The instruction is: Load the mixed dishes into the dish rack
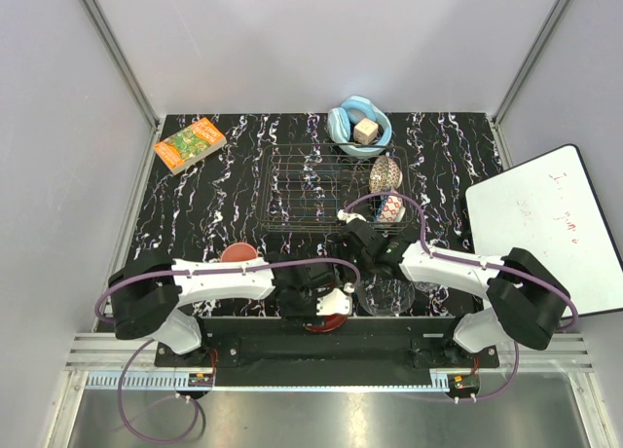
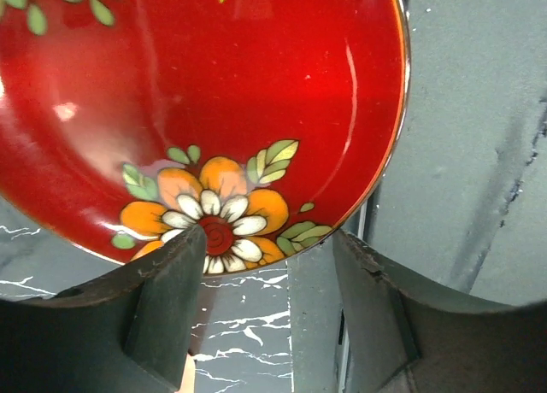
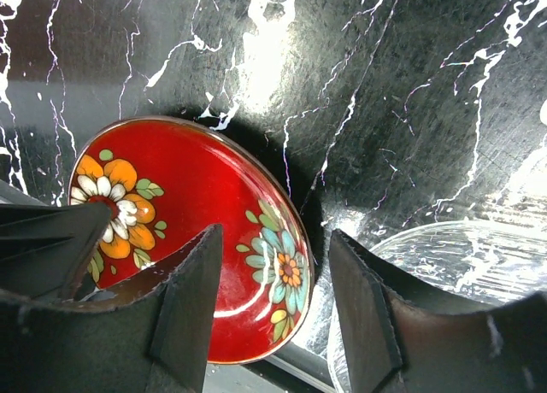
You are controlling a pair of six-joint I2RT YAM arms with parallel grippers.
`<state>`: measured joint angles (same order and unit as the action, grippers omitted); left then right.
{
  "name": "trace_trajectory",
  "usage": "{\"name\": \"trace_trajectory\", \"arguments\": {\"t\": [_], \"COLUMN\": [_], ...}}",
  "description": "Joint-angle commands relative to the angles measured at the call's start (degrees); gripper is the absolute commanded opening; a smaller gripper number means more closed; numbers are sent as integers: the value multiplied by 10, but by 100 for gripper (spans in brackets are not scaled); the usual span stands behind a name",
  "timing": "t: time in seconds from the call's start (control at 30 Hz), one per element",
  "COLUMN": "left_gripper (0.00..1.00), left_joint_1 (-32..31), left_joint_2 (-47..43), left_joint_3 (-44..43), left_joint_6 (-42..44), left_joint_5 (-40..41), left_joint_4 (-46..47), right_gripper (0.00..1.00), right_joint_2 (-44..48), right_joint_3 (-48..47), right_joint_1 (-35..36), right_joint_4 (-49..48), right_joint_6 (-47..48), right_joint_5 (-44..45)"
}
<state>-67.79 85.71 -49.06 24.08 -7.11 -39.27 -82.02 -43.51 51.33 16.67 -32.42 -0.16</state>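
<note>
Left wrist view has the left tool spread open at the rim of the red floral plate filling the upper left, right wrist view has the right tool also spread over it on the desk.

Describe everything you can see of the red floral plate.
The red floral plate is round, glossy and deep red, with a thin pale rim. An orange flower with white inner petals and green leaves sits near one edge, and a teal flower sits across from it. It lies at the near edge of the black marbled table, next to the clear glass bowl. One finger of the left gripper overlaps its rim at the orange flower; contact is unclear.
</note>
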Motion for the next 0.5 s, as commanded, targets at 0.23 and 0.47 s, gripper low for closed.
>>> {"name": "trace_trajectory", "arguments": {"t": [0.23, 0.47], "left_gripper": [61, 54], "left_joint_1": [49, 133], "left_joint_2": [17, 23], "left_joint_3": [-8, -3], "left_joint_6": [-6, -3], "left_joint_5": [-4, -36], "left_joint_4": [65, 68], "right_gripper": [59, 59], "right_joint_2": [36, 40], "right_joint_3": [-6, 2], "right_joint_1": [3, 3], "right_joint_4": [14, 17], "right_joint_6": [-19, -25], "right_joint_5": [-2, -9]}}
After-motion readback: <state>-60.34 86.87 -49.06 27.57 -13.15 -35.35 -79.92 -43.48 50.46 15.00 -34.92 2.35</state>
